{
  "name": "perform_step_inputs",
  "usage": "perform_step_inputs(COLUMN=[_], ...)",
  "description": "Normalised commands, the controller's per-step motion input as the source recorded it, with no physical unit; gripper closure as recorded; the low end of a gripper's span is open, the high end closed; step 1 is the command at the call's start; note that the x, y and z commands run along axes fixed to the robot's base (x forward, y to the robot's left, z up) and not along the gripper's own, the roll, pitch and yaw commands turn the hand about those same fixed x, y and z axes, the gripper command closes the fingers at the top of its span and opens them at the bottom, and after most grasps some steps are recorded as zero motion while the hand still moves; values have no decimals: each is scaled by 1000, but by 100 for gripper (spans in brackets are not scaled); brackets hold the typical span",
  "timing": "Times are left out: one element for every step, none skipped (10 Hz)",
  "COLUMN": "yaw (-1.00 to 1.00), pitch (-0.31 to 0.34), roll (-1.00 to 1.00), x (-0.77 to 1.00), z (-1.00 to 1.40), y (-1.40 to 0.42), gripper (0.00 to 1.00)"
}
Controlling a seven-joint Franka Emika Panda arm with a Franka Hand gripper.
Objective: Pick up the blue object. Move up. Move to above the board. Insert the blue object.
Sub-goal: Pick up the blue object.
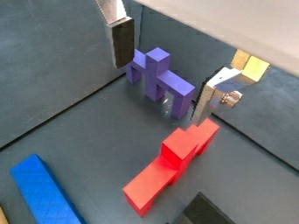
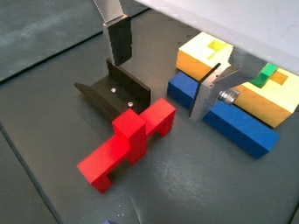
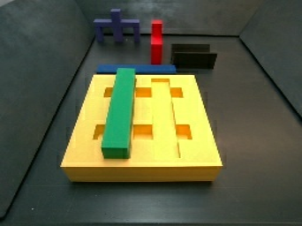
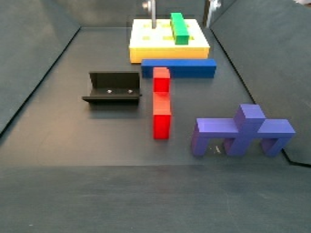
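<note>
Dark grey floor. Blue object [image 4: 179, 69] lies against the board [image 4: 152, 45], beside the red piece [image 4: 161, 98]. Gripper [image 2: 163, 74] hovers above the red piece, fingers wide apart, holding nothing.

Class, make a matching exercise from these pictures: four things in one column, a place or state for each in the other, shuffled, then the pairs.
1. long dark-blue square bar
2. long green bar
3. red stepped block
4. end effector

A. lying in a groove of the large flat yellow board
B. open, holding nothing
C. on the floor against the board's edge
D. on the floor beside the dark fixture

Pairs: 1-C, 2-A, 3-D, 4-B
</note>
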Motion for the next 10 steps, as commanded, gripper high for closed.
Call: perform_step_inputs(yaw=[-871,-914,-909,-814,-580,-369,-374,-403,-611,-637], pitch=[-80,-74,-66,-67,-39,0,0,0,-83,-44], roll=[-149,-157,-160,-170,-127,-31,-19,-20,-39,-36], x=[0,0,0,6,31,57,43,31,0,0], z=[0,0,0,0,0,0,0,0,-109,-57], y=[-189,-134,-140,-231,-534,-851,-863,-831,-580,-557], gripper=[0,0,0,0,0,0,0,0,0,0])
